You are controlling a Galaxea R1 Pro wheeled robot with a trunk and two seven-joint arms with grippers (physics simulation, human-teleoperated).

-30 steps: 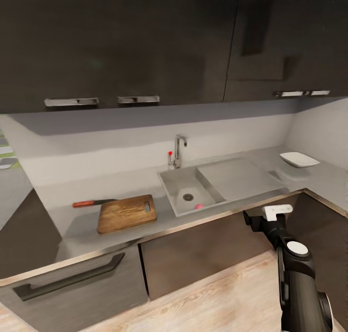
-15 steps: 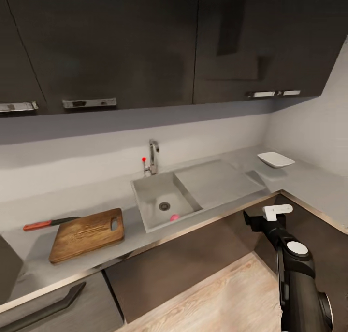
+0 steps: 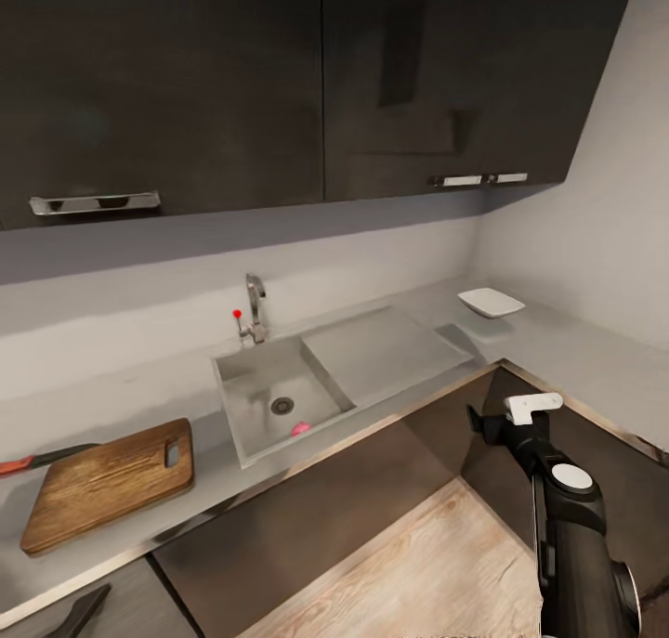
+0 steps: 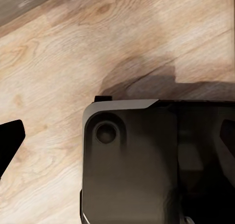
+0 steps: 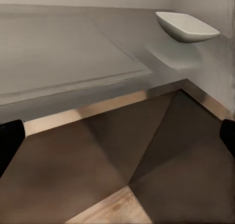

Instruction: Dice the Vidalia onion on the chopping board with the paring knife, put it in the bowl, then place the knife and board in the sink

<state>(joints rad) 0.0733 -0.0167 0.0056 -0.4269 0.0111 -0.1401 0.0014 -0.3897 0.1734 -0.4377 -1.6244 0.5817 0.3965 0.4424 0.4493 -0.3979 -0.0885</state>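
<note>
As the head camera swings right, the paring knife [image 3: 37, 460] and chopping board [image 3: 107, 483] slide toward the left edge, still together on the countertop [image 3: 567, 345]; the pink onion [image 3: 300, 428] stays in the sink [image 3: 243, 376], the bowl [image 3: 490, 301] far right. The right gripper [image 3: 520, 413] hangs unmoved below the counter edge, fingertips wide apart in its wrist view; the left gripper's spread cannot be told. Nothing is grasped yet.

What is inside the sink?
In the sink you can see a round drain and a small pinkish onion near its front wall. The front wall hides the onion's underside.
</note>
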